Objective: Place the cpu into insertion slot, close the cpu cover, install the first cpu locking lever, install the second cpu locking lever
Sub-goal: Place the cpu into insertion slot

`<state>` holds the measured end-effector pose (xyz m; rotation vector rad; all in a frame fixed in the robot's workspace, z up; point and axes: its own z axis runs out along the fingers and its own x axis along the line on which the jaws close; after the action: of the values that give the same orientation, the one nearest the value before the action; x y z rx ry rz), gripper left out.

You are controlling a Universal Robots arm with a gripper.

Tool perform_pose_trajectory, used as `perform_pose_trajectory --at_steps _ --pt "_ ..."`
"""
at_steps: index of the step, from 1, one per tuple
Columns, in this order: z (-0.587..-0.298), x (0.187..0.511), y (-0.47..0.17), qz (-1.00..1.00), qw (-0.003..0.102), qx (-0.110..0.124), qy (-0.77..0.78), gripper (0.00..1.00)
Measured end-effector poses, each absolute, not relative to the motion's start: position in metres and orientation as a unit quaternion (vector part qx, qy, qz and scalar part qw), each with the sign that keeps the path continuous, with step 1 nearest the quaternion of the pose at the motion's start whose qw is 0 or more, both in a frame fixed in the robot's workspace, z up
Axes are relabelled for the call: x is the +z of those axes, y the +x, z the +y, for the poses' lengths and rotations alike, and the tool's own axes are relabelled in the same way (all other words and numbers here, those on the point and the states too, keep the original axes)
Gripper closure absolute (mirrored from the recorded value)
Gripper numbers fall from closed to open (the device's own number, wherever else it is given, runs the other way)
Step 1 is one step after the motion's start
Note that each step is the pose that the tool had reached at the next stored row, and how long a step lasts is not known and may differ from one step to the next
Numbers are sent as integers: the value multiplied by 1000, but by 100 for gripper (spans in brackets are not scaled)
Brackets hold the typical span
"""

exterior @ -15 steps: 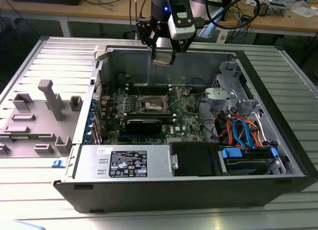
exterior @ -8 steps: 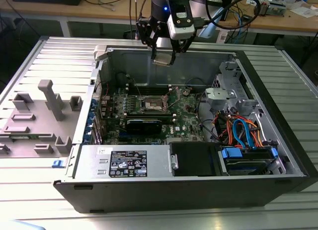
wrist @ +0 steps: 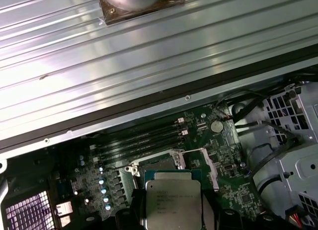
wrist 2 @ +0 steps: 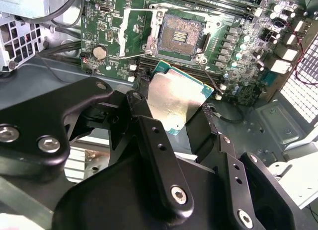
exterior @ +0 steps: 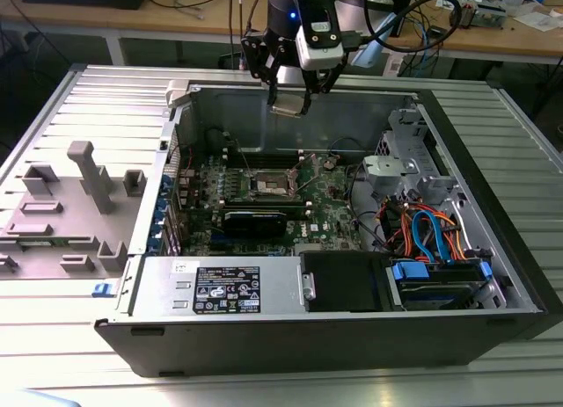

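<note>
My gripper [exterior: 289, 98] is shut on the cpu [exterior: 288, 104], which hangs in the air above the far wall of the open computer case [exterior: 290, 341]. In the second wrist view the cpu [wrist 2: 174, 98] shows its silvery top between the black fingers [wrist 2: 138, 107]. In the first wrist view the cpu [wrist: 172, 200] shows its silvery top. Well below lies the insertion slot [wrist 2: 180, 36], bare and dark on the green board [exterior: 330, 200]. The cpu cover [wrist 2: 137, 34] stands swung open beside the insertion slot [exterior: 268, 187]. Thin wire levers [wrist 2: 213, 83] lie released along the slot's sides.
Black memory slots [wrist: 141, 140] run beside the socket. A black graphics card [exterior: 255, 221], a power supply [exterior: 220, 288], a drive cage [exterior: 400, 156] and a bundle of orange and blue cables [exterior: 431, 231] fill the case. A grey fixture [exterior: 84, 174] stands at the exterior view's left.
</note>
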<state>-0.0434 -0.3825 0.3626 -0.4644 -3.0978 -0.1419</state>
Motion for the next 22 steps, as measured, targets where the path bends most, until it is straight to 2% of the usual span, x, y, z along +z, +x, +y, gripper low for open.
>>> perform_pose_trajectory --at_steps 22 --pt "-382 362 -43 -984 2 -45 -174 45"
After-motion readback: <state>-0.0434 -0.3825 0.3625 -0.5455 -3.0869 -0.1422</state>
